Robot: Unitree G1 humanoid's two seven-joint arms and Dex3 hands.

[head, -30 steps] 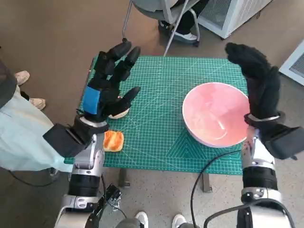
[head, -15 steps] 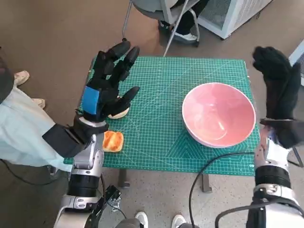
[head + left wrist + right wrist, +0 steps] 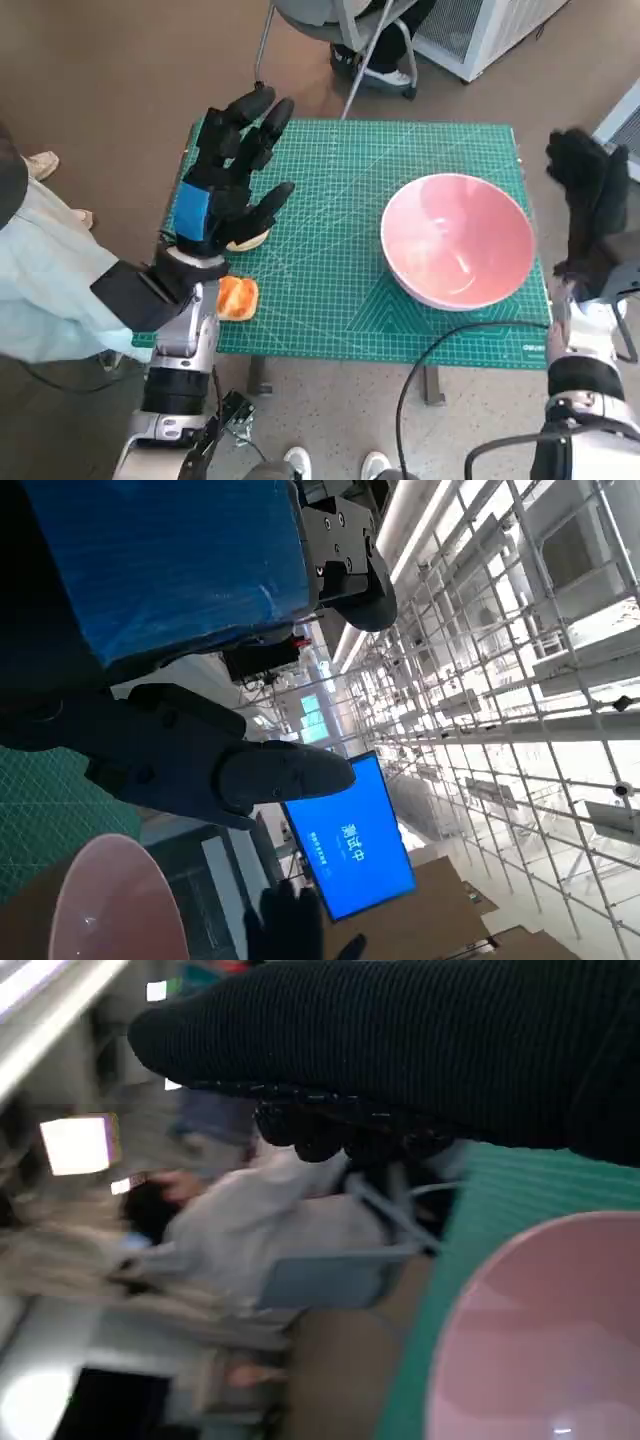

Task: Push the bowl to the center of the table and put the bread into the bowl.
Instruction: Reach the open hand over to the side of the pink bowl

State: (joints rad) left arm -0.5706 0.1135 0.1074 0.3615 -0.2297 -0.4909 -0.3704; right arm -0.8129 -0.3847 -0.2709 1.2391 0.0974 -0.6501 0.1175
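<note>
while both hands (image 3: 232, 165) (image 3: 585, 205) hover spread, empty: bread (image 3: 238, 297) at near-left edge, bowl (image 3: 457, 240) right, chair (image 3: 335, 20) beyond table (image 3: 340, 190).

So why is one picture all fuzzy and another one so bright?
The right wrist view is smeared by blur: the person and chair behind the pink bowl look soft. The left wrist view glares white from ceiling lights beyond the left hand. The head view is sharp and evenly lit.

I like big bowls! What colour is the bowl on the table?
The bowl is pink. It shows best in the head view, on the green mat.
</note>
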